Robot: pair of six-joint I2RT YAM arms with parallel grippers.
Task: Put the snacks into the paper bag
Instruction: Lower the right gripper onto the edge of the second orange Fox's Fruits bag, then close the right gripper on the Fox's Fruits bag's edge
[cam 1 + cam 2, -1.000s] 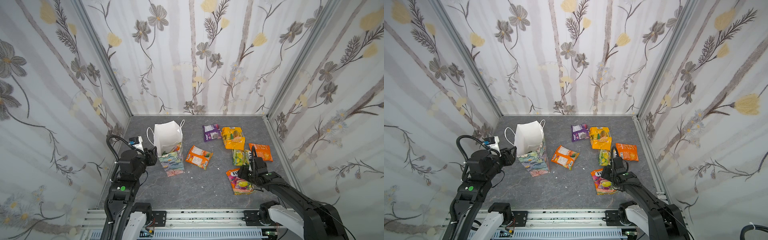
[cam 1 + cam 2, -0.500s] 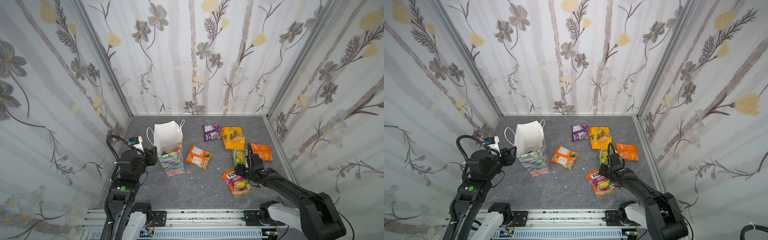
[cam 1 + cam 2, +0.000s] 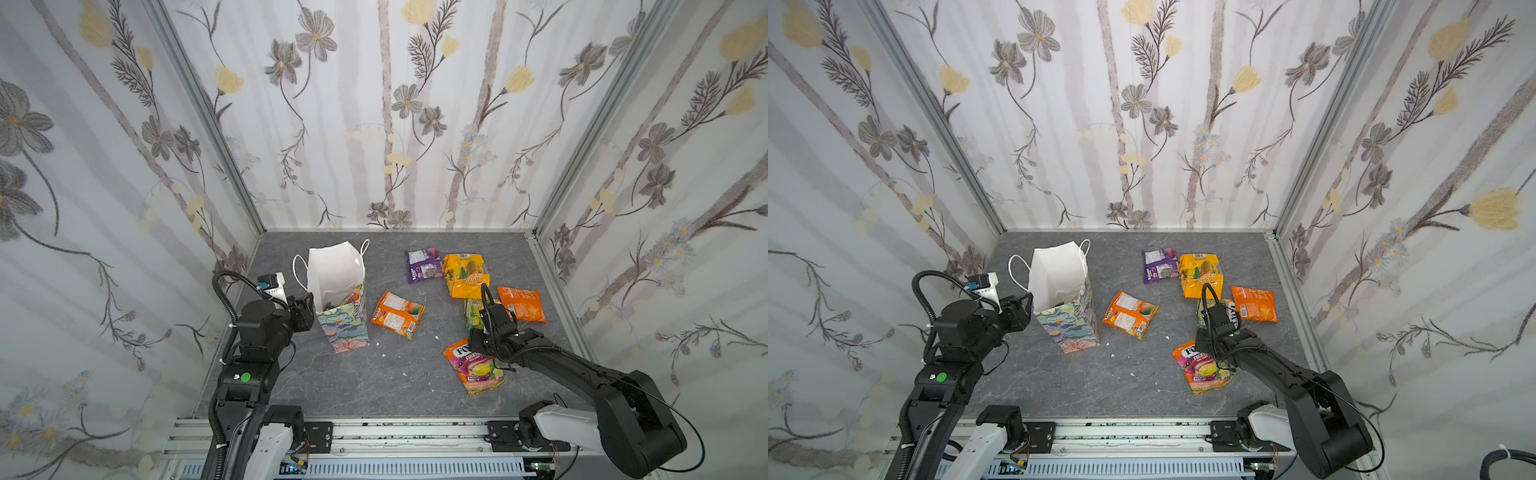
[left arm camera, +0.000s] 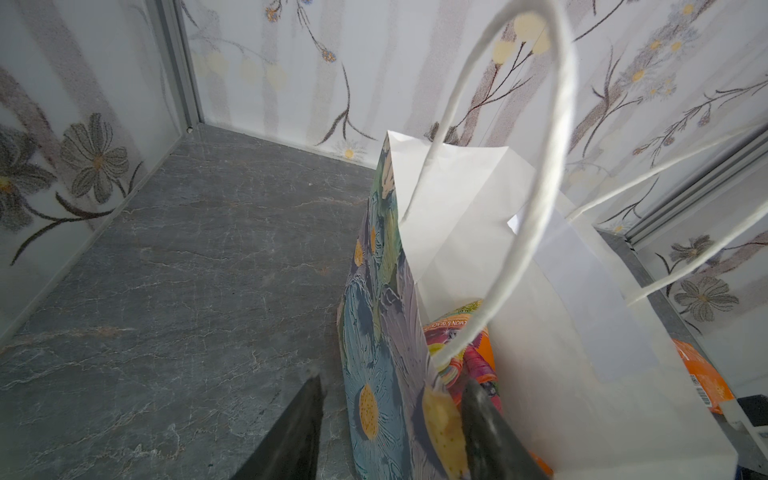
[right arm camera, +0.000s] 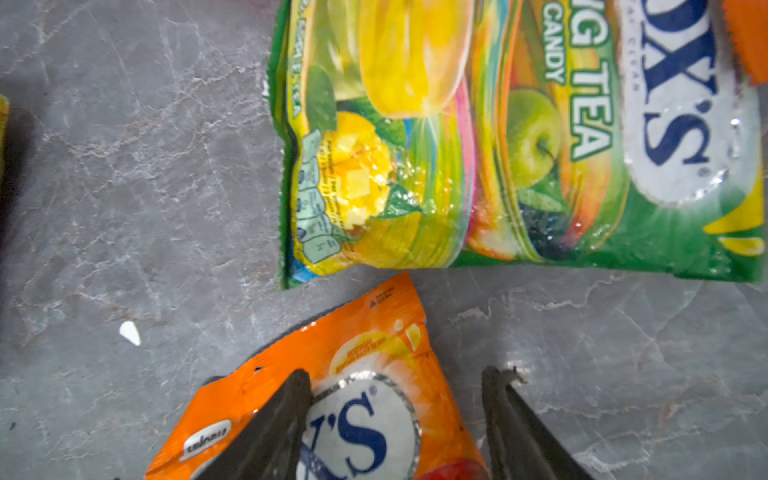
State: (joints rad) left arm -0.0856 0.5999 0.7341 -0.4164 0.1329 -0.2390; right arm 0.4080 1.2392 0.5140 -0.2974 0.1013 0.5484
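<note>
Right wrist view: right gripper [image 5: 395, 419] spread astride orange packet [image 5: 332, 399], green packet [image 5: 498, 145] just beyond. Left gripper [image 4: 390, 419] open astride paper bag [image 4: 382, 353] wall.

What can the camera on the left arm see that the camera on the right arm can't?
Only the left wrist view shows the paper bag, its white cord handle, snacks already inside it, and the left gripper with its jaws apart astride the bag's flowery wall.

Only the right wrist view shows the green candy packet and the orange packet lying between the right gripper's jaws, which stand apart.

Both show the grey floor and a pair of dark jaws.
</note>
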